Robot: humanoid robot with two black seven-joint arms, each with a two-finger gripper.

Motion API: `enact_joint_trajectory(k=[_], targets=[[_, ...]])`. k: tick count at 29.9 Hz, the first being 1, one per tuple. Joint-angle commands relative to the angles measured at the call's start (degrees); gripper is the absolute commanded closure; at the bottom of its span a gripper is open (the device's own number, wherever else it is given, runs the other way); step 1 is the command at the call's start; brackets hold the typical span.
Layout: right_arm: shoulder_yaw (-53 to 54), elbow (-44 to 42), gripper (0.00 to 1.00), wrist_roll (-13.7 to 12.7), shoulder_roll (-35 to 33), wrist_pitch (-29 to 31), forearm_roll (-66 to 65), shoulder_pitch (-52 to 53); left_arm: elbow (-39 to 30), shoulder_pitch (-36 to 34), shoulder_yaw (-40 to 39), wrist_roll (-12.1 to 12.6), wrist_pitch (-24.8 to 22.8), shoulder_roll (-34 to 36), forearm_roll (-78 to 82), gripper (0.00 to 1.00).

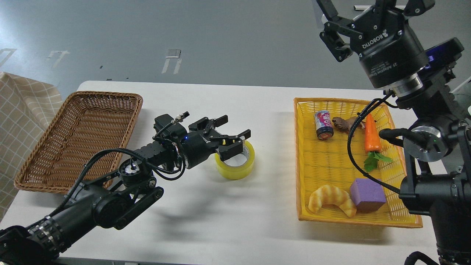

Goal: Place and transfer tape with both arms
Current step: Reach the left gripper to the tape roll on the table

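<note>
The tape, a yellow translucent roll with a pale grey core, lies flat on the white table near its middle. My left arm reaches in low from the left. My left gripper is open and points right, with its fingers spread over the roll's far-left rim. One fingertip hangs above the core hole, and I cannot tell whether it touches. My right gripper is open and empty, raised high at the top right above the yellow basket, with its fingertips partly cut off by the frame's top edge.
An empty brown wicker basket stands at the left. A yellow basket at the right holds a can, a toy animal, a carrot, a croissant and a purple cube. A checked cloth hangs at the far left.
</note>
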Motion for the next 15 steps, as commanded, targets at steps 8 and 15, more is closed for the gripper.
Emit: enact_joint_trajectory(k=[8,15], targets=[[2.37,-0.25,0.01,0.0,-0.06,0.26,0.34,0.01,7.36,-3.7,4.33,0.21,-0.01,0.12,-0.01,0.02],[2.37,-0.07,0.01,0.0,-0.14,0.26,0.34,-0.69,7.45,-4.49,7.49,-0.06,-0.01,0.03,-0.01,0.03]])
